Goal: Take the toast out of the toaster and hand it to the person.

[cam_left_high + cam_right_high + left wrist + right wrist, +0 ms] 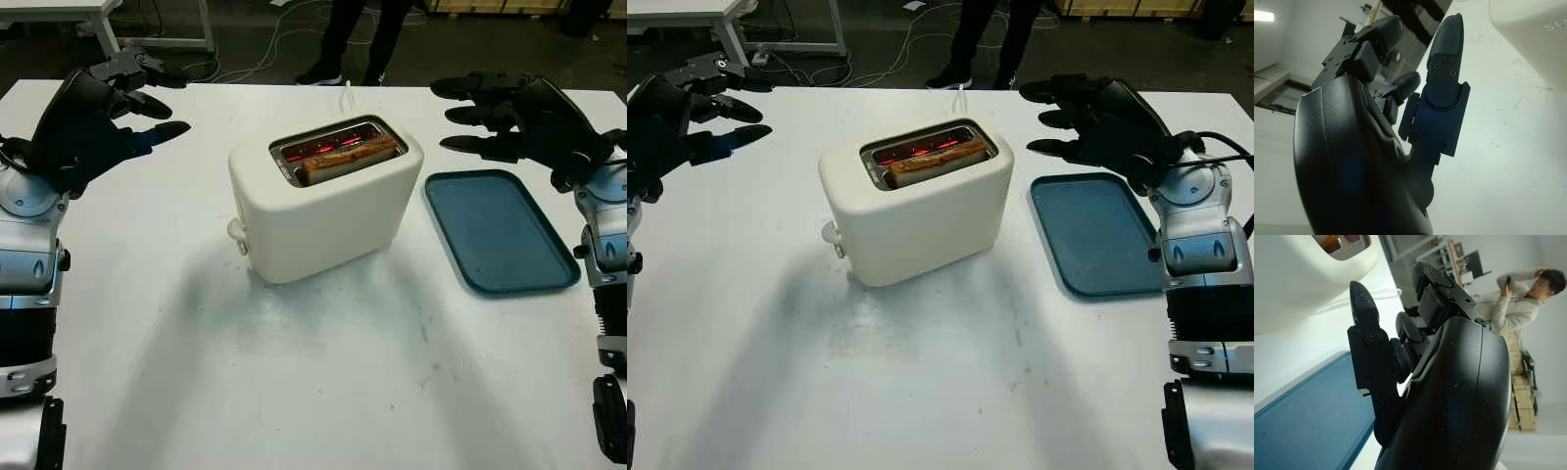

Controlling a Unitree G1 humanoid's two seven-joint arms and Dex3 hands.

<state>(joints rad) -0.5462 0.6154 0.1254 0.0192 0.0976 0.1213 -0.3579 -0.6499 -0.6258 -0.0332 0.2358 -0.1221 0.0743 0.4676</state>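
You've got one toaster [326, 201], one toast [348, 158] in its slot, one blue tray [498, 231], one white desk [323, 392], two robot hands: left hand [93, 117], right hand [519, 117]; one person [1520, 296].

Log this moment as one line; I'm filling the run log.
toast: in toaster | left hand: open, left of toaster | right hand: open, above tray | person: beyond table

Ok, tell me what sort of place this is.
Probably a robotics lab or workshop, not a kitchen: the toaster sits on a bare white table, cables trail over the dark floor behind, and more white work tables stand nearby.
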